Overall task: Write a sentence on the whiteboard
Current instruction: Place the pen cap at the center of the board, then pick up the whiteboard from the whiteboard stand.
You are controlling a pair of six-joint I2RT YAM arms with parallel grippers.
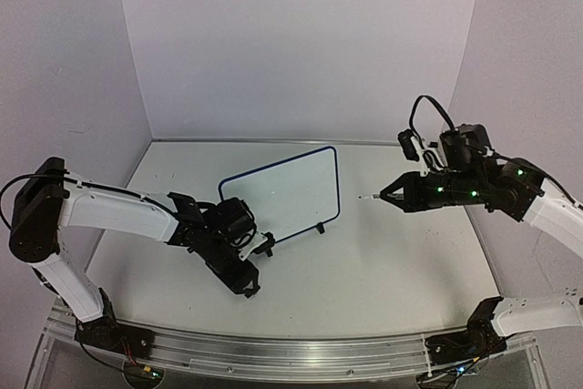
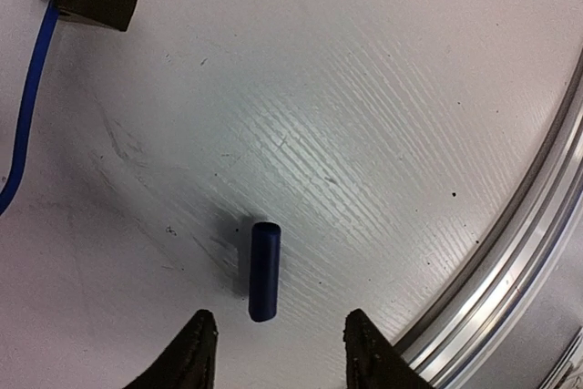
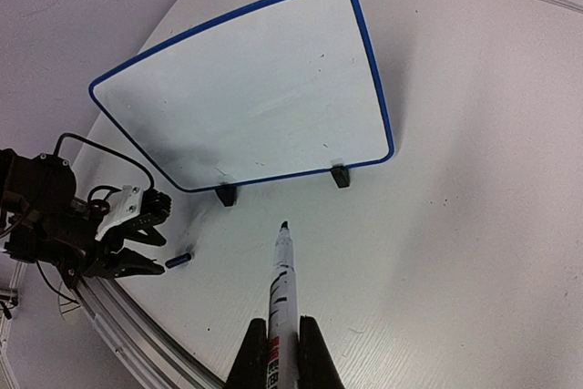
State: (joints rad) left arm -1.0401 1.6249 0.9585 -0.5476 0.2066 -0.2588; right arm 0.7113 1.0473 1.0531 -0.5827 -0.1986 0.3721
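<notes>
Whiteboard (image 1: 284, 196): blue-framed, upright on two black feet (image 3: 341, 176), centre of the top view; face plain white with a few faint specks. In the left wrist view only its edge and one foot show, a thin blue line (image 2: 32, 88) and a black block at the upper left. Table (image 1: 383, 266): white, scuffed, with a metal rail (image 2: 510, 261) along the near edge. Cap (image 2: 263, 271): short dark-blue cylinder, lying flat on the table at lower centre of the left wrist view, apart from the board. Left gripper (image 2: 280, 323): lower left of centre in the top view, fingers spread wide to either side of the cap's near end, gripping nothing. Right gripper (image 3: 281, 353): right of the board in the top view, fingers closed around a marker (image 3: 282, 289). Marker: white barrel, dark tip bare, pointing toward the board's lower edge, not touching it.
</notes>
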